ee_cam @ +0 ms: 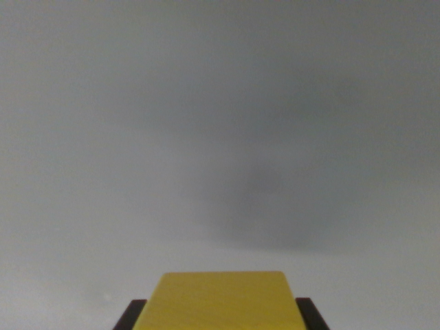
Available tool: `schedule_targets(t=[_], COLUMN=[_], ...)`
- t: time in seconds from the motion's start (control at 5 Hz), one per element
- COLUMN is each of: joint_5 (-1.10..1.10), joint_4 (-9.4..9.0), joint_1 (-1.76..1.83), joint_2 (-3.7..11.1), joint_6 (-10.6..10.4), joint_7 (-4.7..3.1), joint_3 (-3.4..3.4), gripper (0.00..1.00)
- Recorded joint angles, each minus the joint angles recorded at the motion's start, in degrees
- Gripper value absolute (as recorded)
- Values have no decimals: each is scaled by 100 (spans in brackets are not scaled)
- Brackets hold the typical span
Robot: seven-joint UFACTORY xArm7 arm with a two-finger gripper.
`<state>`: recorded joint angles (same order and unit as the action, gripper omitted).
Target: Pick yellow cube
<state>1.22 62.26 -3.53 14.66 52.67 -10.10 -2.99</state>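
The jaws sit clamped on the yellow cube (221, 302), dark fingers (130, 315) flanking it above a blurred grey surface (206, 137).

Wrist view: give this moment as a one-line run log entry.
yellow cube between gripper fingers, bottom centre | dark finger at each side | grey surface, blurred shadow | grasp: holding

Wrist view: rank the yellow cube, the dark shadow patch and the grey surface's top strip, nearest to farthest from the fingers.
1. The yellow cube, bottom centre, held between the fingers.
2. The dark shadow patch, mid-picture, slightly toward the wrist view's right.
3. The grey surface's top strip, along the upper edge.
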Motion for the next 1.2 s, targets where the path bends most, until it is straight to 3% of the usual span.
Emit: schedule_targets(t=[0.2,0.4,0.6,0.8,1.0,1.2], joint_5=[0,-8,-8,-18,-18,-27], joint_4=[0,138,138,289,289,444], joint_1=[0,2,2,4,4,6], joint_2=[0,-104,-104,-219,-219,-337], joint_6=[0,242,242,507,507,781], joint_7=[0,6,6,13,13,20], joint_3=[0,-2,-2,-5,-5,-7], gripper=[100,100,100,100,100,100])
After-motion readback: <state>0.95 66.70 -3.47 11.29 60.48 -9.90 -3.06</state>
